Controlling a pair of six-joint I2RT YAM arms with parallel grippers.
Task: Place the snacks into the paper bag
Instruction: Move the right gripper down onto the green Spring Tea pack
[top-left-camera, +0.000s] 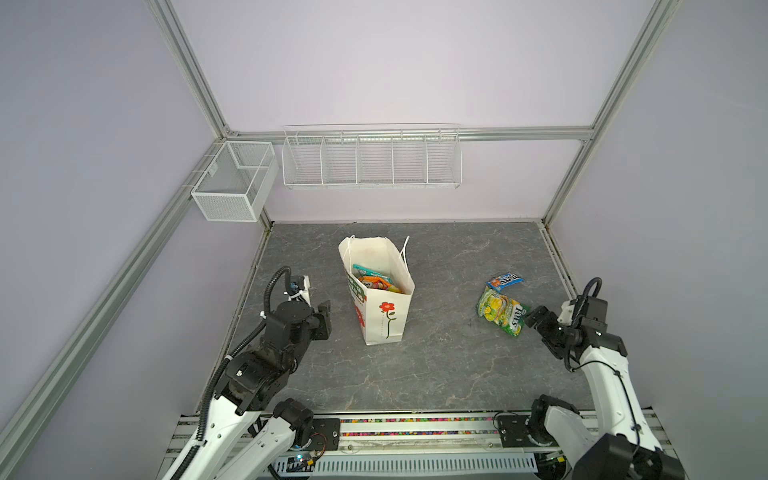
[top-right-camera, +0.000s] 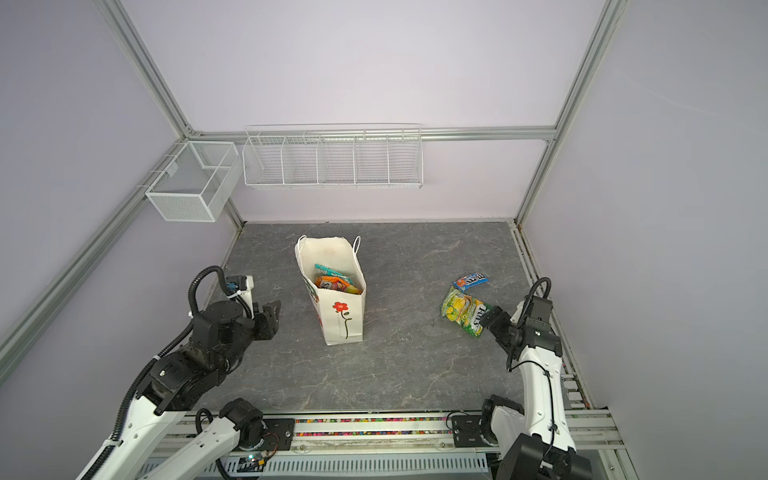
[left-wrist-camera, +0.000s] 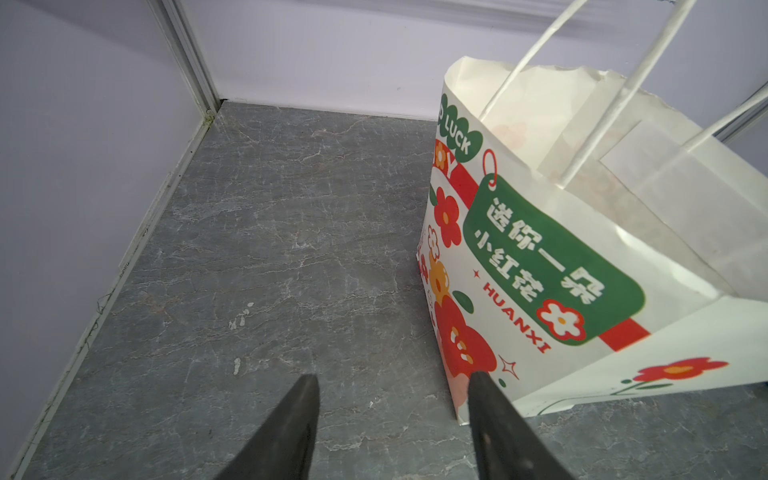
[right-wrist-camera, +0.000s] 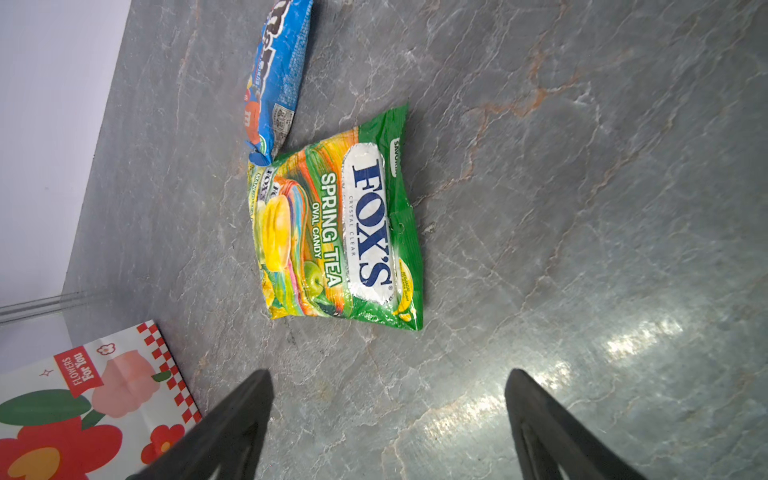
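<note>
Black fingers (right-wrist-camera: 243, 409) of the right hand (right-wrist-camera: 387, 374) are seen closest to the lens in the right wrist view. They are spread wide, with nothing between them but the bare grey marbled tabletop (right-wrist-camera: 540, 208). Just beyond them a flat, glossy green-yellow FOX'S candy packet (right-wrist-camera: 332, 232) is laid face up on the tabletop. A strip of bare surface is seen between it and the fingertips. A flat blue M&M's packet (right-wrist-camera: 276, 79) is laid on its far side, one corner meeting a corner of the FOX'S candy packet. In both top views these two snacks are found on the right of the tabletop, with the right hand (top-left-camera: 536, 320) just beside the near right end of the FOX'S candy packet (top-left-camera: 503, 311).

The tall cream-white paper bag (top-left-camera: 384, 320), with white cord handles, printed red flowers and a green label, is stood upright around the middle of the tabletop. It is well apart from both loose packets, and its mouth is open. Inside it a teal packet (top-left-camera: 368, 270) and an orange packet (top-left-camera: 376, 284) can be made out; whatever is under them is hidden.

The left hand (left-wrist-camera: 393, 376) is held to the left of the bag, its fingers parted and empty. A gap between it and the bag is shown in both top views.

On the far wall a white wire rack (top-left-camera: 370, 166) with dividers is hung. A white mesh basket (top-left-camera: 224, 203) is fixed to the left of it, by the corner of the aluminium frame (top-left-camera: 519, 134).
</note>
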